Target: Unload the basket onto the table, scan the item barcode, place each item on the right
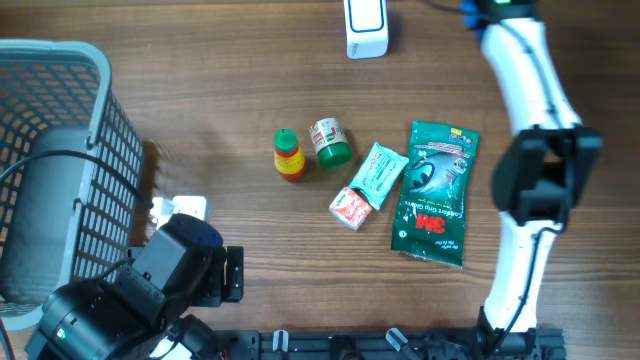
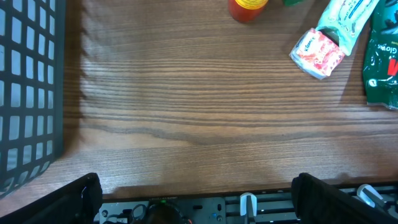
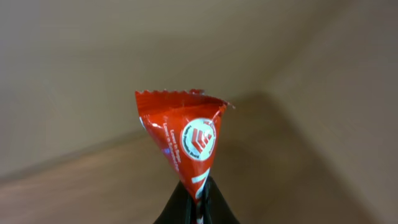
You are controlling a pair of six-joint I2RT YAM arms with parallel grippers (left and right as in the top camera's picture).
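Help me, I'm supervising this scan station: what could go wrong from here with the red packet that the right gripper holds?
1. The right gripper pinches the red packet only by its lower tip, so it may swivel or slip out.
2. The packet is puffed and creased, and no barcode shows on the face seen in the right wrist view, so a scan could fail unless the packet is turned.

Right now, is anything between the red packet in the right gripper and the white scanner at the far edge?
Nothing visible. The right gripper holds the red packet in the air, only blur behind it. Overhead, the table around the white scanner is bare, but the packet is out of that frame.
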